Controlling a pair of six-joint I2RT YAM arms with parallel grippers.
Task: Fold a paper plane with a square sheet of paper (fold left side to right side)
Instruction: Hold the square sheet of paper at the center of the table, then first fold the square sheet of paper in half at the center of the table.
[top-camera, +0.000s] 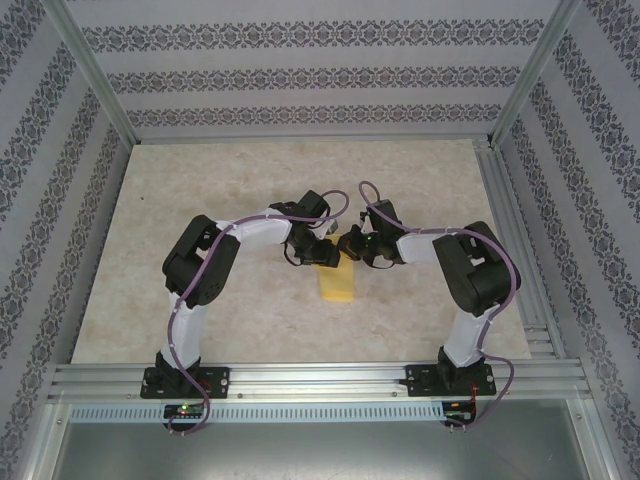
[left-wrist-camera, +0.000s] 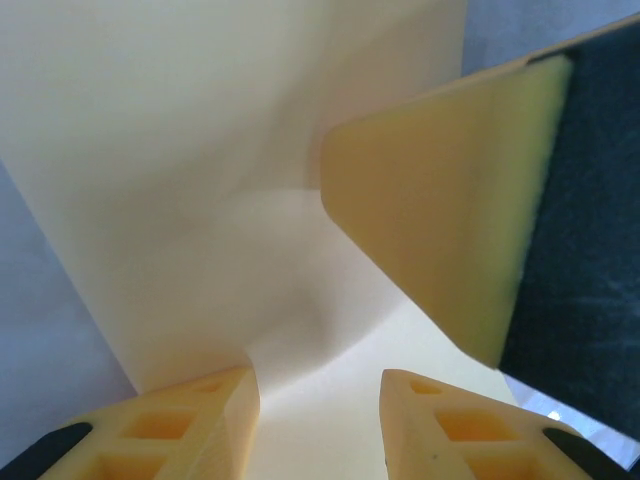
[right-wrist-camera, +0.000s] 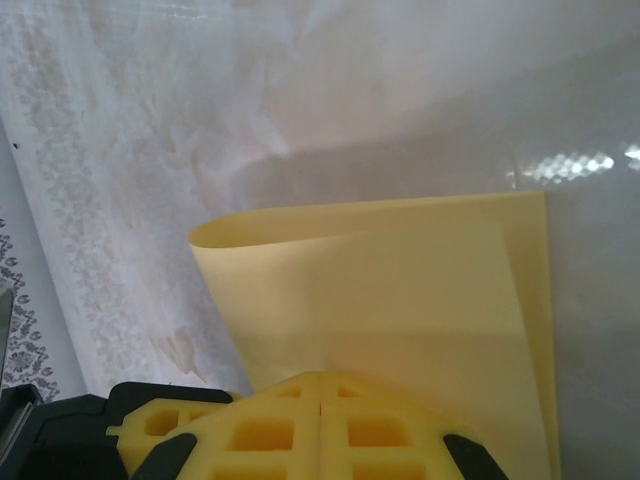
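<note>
Currently the square sheet of paper (top-camera: 337, 283) lies at frame centre in the top view, on the table (top-camera: 200, 190), doubled over on itself. In the right wrist view the upper layer (right-wrist-camera: 400, 300) arches from a rounded, uncreased bend at mid-left toward the right, where its edge appears to stop a little short of the layer beneath. Right gripper (right-wrist-camera: 320, 380): fingers pressed together at the bottom of frame, at the sheet's near edge. Cannot tell whether paper is pinched between them or only pressed down. Left gripper (left-wrist-camera: 320, 390): jaws apart, paper visible through the gap, nothing clamped. A finger (left-wrist-camera: 450, 220) of the right gripper sits close at upper right. Judgement: fold laid over, not yet creased. To do it well, bring the free edges flush before any pressure, keep one corner pinned, then sweep flat along the bend from end to end. Risks: pressing while the edges are offset sets a skewed crease, and thin paper will likely buckle under a sideways drag.
</note>
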